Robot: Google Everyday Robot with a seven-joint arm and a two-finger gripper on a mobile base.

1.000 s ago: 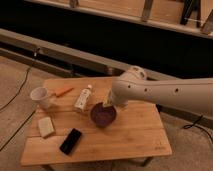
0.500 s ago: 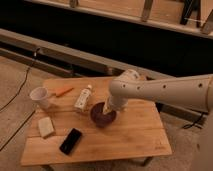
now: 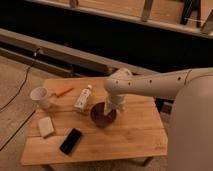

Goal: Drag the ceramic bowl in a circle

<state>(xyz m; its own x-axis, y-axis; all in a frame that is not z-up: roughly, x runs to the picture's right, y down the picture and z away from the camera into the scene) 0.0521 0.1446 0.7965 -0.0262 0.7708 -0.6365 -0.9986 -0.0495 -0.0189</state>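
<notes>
Cable (image 3: 19, 92): lay on the floor, left of the tabletop.
White cup (image 3: 41, 96): stood upright at the far-left corner of the tabletop.
Pale block (image 3: 46, 126): lay flat near the left edge, in front of the white cup.
Orange item (image 3: 63, 91): lay just right of the white cup, along the far edge; what it was could not be told.
Black phone (image 3: 71, 141): lay flat at a slant near the front edge, right of the pale block.
White bottle (image 3: 83, 98): lay on its side between the orange item and the ceramic bowl.
Ceramic bowl (image 3: 101, 117): sat upright near the middle of the tabletop, just right of the white bottle and well apart from the white cup.
Tool (image 3: 112, 108): was lowered to above the far-right part of the ceramic bowl; it was part open, and any hold on the rim could not be told.
Tabletop (image 3: 139, 127): was light wood, with bare surface right of the ceramic bowl.
Arm (image 3: 155, 84): was white and reached in from the right, above the tabletop.
</notes>
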